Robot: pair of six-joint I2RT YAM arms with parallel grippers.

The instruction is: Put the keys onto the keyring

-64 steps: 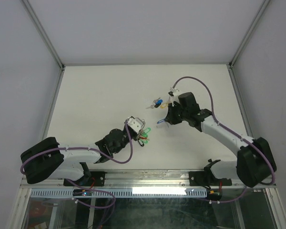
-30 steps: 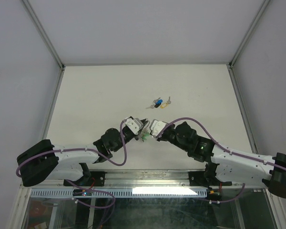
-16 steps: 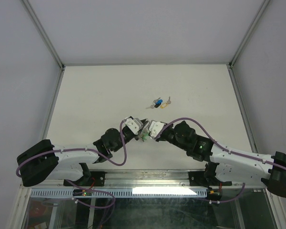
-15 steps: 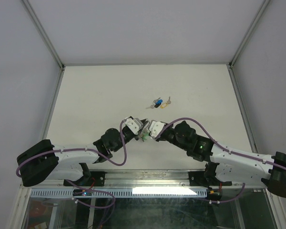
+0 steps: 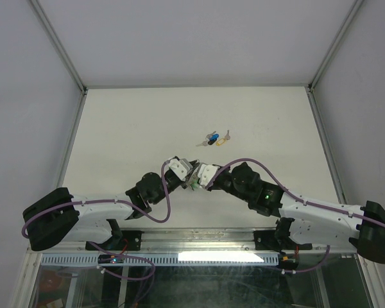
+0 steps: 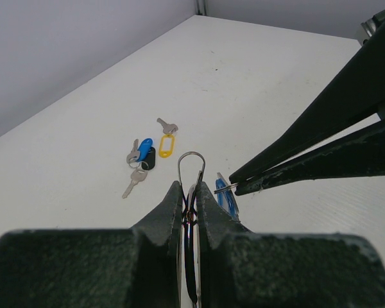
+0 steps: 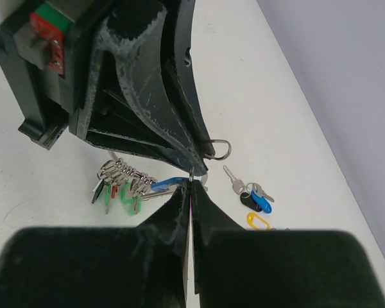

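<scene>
My left gripper (image 6: pixel 190 187) is shut on the keyring (image 6: pixel 191 168), whose thin silver loop stands up between the fingers. Below it hangs a bunch of green, red and dark keys (image 7: pixel 119 186). My right gripper (image 7: pixel 190 190) is shut on the small wire loop of a blue-headed key (image 7: pixel 167 184), its tips right against the keyring beside the left fingers (image 7: pixel 154 96). In the top view both grippers meet at mid-table (image 5: pixel 195 180). More keys (image 5: pixel 213 138) lie on the table beyond: a blue and a black tag, a yellow tag (image 6: pixel 166 145) and bare silver keys.
The white table (image 5: pixel 128 128) is walled by grey panels on its left, back and right. Both arms reach in from the near edge and cross the front middle. The loose keys (image 7: pixel 256 200) lie a short way past the grippers.
Two seconds back the right gripper was by the loose keys; it swung to the left gripper with the blue key. In the last second it crept slightly closer to the keyring.
</scene>
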